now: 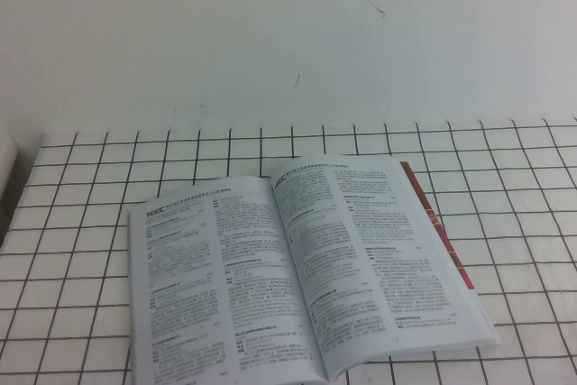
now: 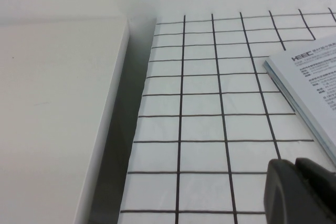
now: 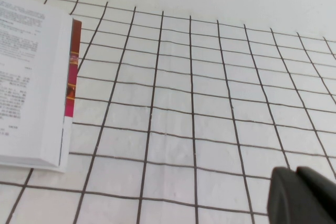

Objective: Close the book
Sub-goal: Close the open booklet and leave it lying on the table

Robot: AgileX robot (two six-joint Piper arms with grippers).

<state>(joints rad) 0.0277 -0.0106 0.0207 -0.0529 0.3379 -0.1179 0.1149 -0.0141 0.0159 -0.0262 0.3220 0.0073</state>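
White pages everywhere here: the open white paperback book with small black print and a red-edged cover (image 1: 297, 268) lies flat on the white counter with black grid lines (image 1: 505, 160), both halves spread, so it's not closed yet. The left claw (image 2: 297, 174) hangs low over the counter, tips pinched together on nothing. The header corner of the book's left page is just ahead of it, toward its inner side. The right claw (image 3: 297, 179) is closed up and empty too, with the book's red cover edge well off to its inner side.

My take: work a tip under the outer edge of one half and swing it in an arc over the spine. A sideways shove would likely just skate the whole book across the counter.

Containers: none I can see. The flat white slab (image 2: 52, 119) off the left claw's outer side looks like a plain board
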